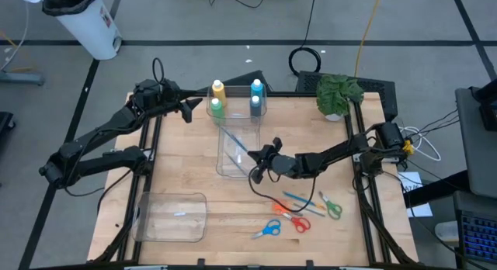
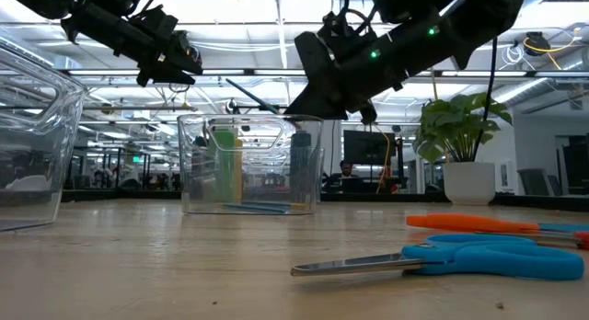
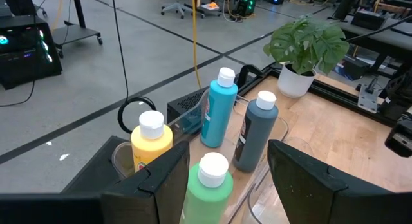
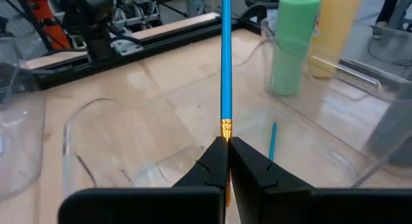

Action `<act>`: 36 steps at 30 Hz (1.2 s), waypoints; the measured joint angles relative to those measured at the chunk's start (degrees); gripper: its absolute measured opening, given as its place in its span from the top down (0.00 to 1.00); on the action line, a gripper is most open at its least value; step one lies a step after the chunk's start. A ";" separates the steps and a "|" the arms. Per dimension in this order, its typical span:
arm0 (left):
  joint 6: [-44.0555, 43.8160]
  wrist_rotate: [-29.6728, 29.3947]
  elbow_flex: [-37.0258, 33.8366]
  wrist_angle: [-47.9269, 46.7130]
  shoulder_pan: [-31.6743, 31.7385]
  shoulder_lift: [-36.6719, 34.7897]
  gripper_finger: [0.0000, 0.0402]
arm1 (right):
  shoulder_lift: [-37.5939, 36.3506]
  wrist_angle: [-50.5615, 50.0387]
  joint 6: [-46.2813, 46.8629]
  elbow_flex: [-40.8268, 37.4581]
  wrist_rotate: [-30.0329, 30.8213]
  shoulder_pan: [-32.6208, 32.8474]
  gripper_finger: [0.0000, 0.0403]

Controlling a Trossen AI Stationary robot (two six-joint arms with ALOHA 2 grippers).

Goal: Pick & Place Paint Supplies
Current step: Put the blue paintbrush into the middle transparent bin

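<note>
Closest to us, blue scissors [image 2: 479, 258] and an orange pair [image 2: 502, 225] lie flat on the wooden table [image 1: 233, 216], with an empty clear tub [image 1: 172, 217] off near the front left corner. Mid-table, our right gripper [image 4: 227, 154] is clamped shut on a blue-handled brush [image 4: 226, 56], hanging just over the clear bin [image 1: 237, 150], where another brush [image 4: 273, 138] already lies. If we let go with the brush tilted, it'll probably drop into the bin and stay there. Further back, our left gripper [image 3: 225, 169] sits with its jaws apart and empty, right by the green bottle [image 3: 209, 188], yellow bottle [image 3: 151, 141], light blue bottle [image 3: 219, 108] and grey-blue bottle [image 3: 256, 130]. Closing there wouldn't knock a neighbour over. Beyond that there's a potted plant [image 1: 338, 93], a grey lab floor and cables.
</note>
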 joint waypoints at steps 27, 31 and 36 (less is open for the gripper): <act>0.00 0.00 0.00 0.00 0.00 0.01 0.47 | 0.00 -4.62 7.17 -0.07 -3.06 -0.57 0.96; 0.00 0.00 0.00 0.00 0.00 0.00 0.47 | 0.00 -4.63 7.68 -0.07 -3.06 -0.57 0.91; 0.00 0.00 0.00 0.00 0.00 0.01 0.47 | 0.00 -4.62 7.09 -0.07 -3.04 -0.57 0.84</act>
